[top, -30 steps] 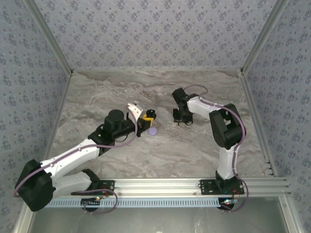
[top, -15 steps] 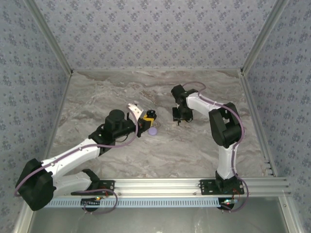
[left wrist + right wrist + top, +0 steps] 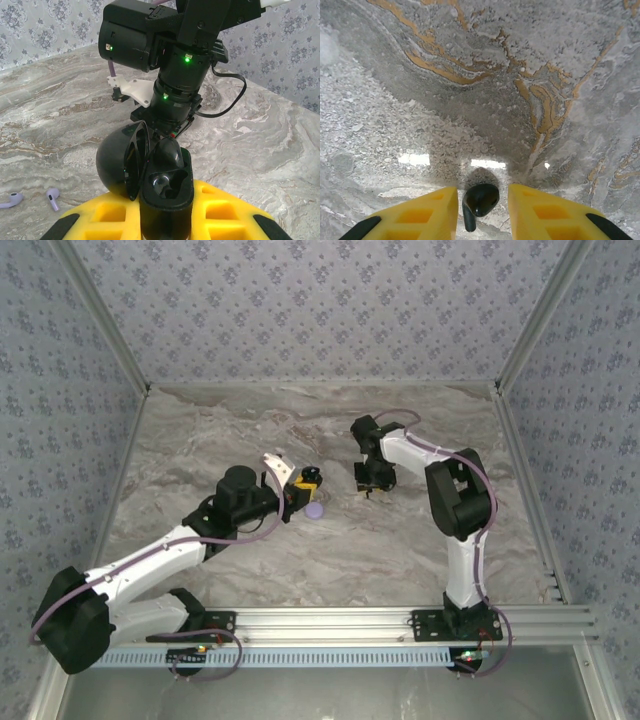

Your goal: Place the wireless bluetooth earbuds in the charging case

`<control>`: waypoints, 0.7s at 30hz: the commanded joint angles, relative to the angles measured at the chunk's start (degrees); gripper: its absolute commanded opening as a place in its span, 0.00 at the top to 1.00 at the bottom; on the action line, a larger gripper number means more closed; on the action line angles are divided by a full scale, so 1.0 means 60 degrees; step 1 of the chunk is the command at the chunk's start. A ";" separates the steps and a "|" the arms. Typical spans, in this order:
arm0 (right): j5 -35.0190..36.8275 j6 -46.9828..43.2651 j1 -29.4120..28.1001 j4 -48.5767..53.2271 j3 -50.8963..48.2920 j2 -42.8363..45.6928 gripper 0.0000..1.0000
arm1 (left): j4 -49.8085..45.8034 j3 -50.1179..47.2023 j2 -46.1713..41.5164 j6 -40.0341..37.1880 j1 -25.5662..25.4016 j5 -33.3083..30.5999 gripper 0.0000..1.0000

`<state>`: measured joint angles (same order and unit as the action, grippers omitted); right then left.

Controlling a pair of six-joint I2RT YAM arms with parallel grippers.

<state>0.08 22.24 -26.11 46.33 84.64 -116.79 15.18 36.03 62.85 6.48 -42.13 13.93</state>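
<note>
Right pincer [image 3: 483, 194] hovers, jaws narrowly apart, gripping nothing. The black earbud [image 3: 481, 199] lies squarely between its fingertips, stem running back toward the wrist. Off to its left, the left pincer [image 3: 165, 215] clamps the open black case [image 3: 120, 160].

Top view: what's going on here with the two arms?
The left gripper holds a black charging case with its lid open. One black earbud seems to sit in it, and the other socket is empty. The right gripper is down at the table, fingers apart on either side of a second black earbud, not gripping it yet. Two lavender earbuds lie off to the side.
</note>
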 commanded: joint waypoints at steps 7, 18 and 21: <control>0.0017 0.0093 0.0012 0.0392 0.0393 -0.0393 0.66 | 0.0326 0.0177 -0.0085 -0.0055 -0.0061 0.0179 0.90; -0.0013 0.0090 -0.0025 0.0400 0.0469 -0.0701 0.68 | 0.0323 0.0162 -0.0104 -0.0060 -0.0068 0.0160 0.90; -0.0013 0.0105 -0.0029 0.0402 0.0426 -0.0777 0.69 | 0.0306 0.0149 -0.0118 -0.0062 -0.0061 0.0161 0.90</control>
<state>0.23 22.26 -26.13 48.05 86.76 -119.13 15.16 36.03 62.85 6.48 -42.13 13.93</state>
